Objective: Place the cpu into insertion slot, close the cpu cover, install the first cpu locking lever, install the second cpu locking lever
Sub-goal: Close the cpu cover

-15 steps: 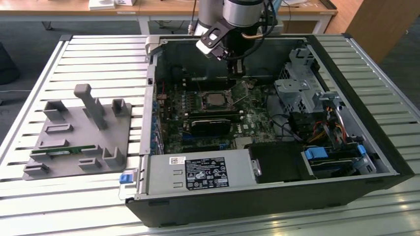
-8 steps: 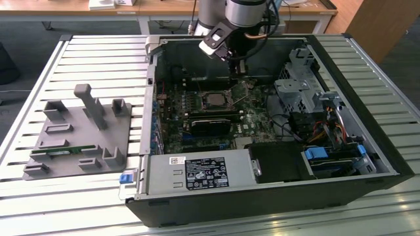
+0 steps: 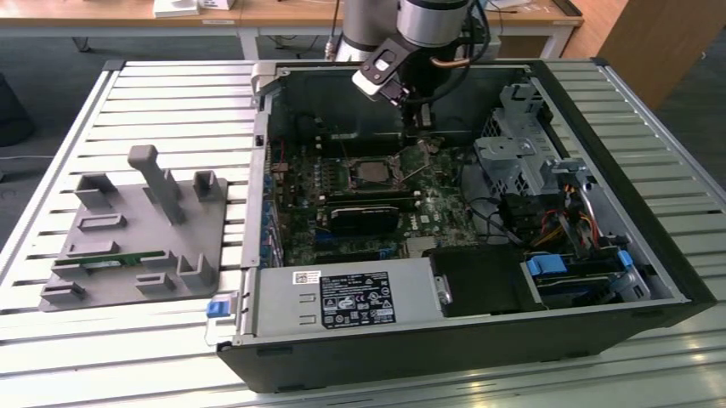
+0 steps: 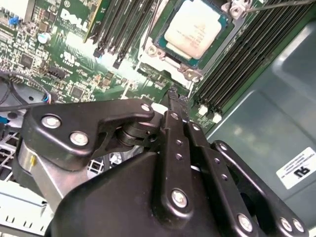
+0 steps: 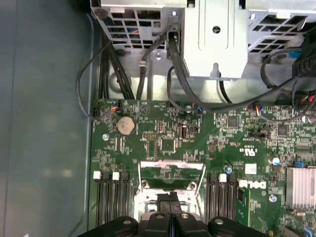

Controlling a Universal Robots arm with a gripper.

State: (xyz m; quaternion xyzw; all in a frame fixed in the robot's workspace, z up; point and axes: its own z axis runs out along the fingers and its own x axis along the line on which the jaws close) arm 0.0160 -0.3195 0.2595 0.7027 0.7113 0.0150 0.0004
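— What did it all stand on?

— A table (image 3: pixel 170 93) of pale metal slats. An open black computer case (image 3: pixel 454 361) lay on its side on it. A grey moulded fixture block (image 3: pixel 136 246) sat just beside the case, toward the exterior view's left.

— And the arm?

— It reached down into the case. The black two-fingered gripper (image 3: pixel 421 129) hung close above the green circuit board (image 5: pixel 163 131). In both wrist views its fingers (image 4: pixel 177 138) were pressed together, and nothing showed between them.

— Where was the chip?

— The cpu (image 4: pixel 196 28), a small flat square chip with a pale silvery-beige metal face, lay flat in the insertion slot (image 4: pixel 159 30). That was the small square dark socket with a metal rim, between rows of long black memory slots (image 4: pixel 247 54).

— Was it covered?

— No. The cpu cover (image 5: pixel 172 167), a thin silvery metal frame with a square window, stood raised. In the first wrist view, board showed through the window. The fingertips (image 5: pixel 163 198) were just beside the frame's near edge; I couldn't tell whether they touched it.
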